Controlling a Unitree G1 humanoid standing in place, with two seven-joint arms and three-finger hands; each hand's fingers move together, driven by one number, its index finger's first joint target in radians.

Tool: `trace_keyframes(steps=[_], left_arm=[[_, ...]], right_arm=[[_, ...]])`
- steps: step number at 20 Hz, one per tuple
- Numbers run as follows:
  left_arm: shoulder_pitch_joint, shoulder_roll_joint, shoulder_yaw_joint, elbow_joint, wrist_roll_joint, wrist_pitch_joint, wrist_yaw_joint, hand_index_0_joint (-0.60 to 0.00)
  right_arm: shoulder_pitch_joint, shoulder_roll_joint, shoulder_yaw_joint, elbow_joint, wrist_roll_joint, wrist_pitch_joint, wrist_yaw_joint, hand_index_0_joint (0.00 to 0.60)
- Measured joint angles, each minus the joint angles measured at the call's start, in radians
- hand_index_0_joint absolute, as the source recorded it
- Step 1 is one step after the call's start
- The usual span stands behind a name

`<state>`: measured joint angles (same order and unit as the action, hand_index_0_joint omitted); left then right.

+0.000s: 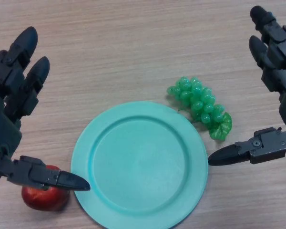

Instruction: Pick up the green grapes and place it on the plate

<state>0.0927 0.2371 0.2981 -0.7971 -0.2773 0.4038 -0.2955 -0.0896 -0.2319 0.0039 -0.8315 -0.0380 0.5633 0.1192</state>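
green grapes [200, 107] lie on the table just beside the plate [139, 165]. left hand [9, 114] and right hand [271, 90]: fingers extended, grasping nothing

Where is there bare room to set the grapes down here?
The teal plate is bare all over. Bare table lies beyond the green grapes, between both hands. Crowded: the plate's right rim, between grapes and right hand, and lower left, with the red apple under the left hand.

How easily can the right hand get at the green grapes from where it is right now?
Probably easily. The right hand is open, with the green grapes lying on bare table just inside it, beside the plate. Nothing sits between them.
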Motion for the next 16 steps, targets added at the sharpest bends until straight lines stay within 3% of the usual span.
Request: trace_keyframes(steps=[11, 16], left_arm=[[-0.018, -0.004, 0.000, -0.017, 0.000, 0.000, -0.005, 0.000], [0.012, -0.012, -0.004, 0.105, 0.037, -0.087, -0.005, 0.000]], right_arm=[[-0.014, -0.004, -0.008, -0.027, 0.004, 0.055, 0.006, 0.000], [-0.106, -0.009, 0.011, 0.171, -0.044, 0.043, 0.012, 0.000]])
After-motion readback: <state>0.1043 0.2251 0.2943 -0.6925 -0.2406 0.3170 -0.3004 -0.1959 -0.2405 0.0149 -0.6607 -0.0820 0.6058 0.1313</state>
